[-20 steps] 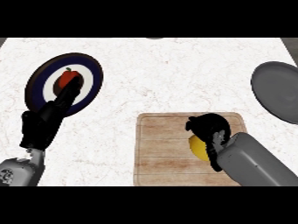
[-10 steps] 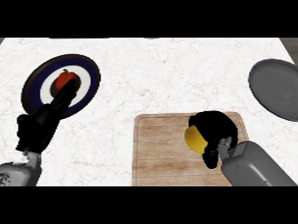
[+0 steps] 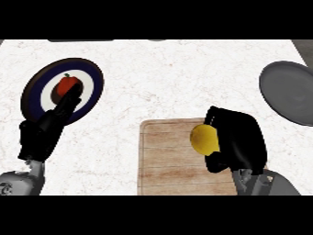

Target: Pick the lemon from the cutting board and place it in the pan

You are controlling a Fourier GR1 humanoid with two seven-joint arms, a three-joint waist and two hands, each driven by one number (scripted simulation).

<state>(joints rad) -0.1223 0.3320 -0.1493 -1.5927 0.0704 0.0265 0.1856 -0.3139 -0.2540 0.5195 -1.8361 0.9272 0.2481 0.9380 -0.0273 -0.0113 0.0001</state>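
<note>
The yellow lemon (image 3: 204, 139) is held in my right hand (image 3: 237, 137), whose black fingers curl round it from the right, above the wooden cutting board (image 3: 169, 158) at lower centre. The grey pan (image 3: 295, 93) lies at the right edge of the white counter, apart from the hand. My left hand (image 3: 47, 128) rests open at the lower left, fingers pointing up toward a plate.
A round plate with dark blue and white rings (image 3: 60, 90) sits at the upper left and carries a red tomato (image 3: 69, 85). My left hand's fingertips reach its centre. White marble counter (image 3: 172, 78) lies between the board and the pan.
My right hand has closed round the lemon and lifted it up and slightly left in the view. The view has shifted slightly. The left hand has stayed in place.
</note>
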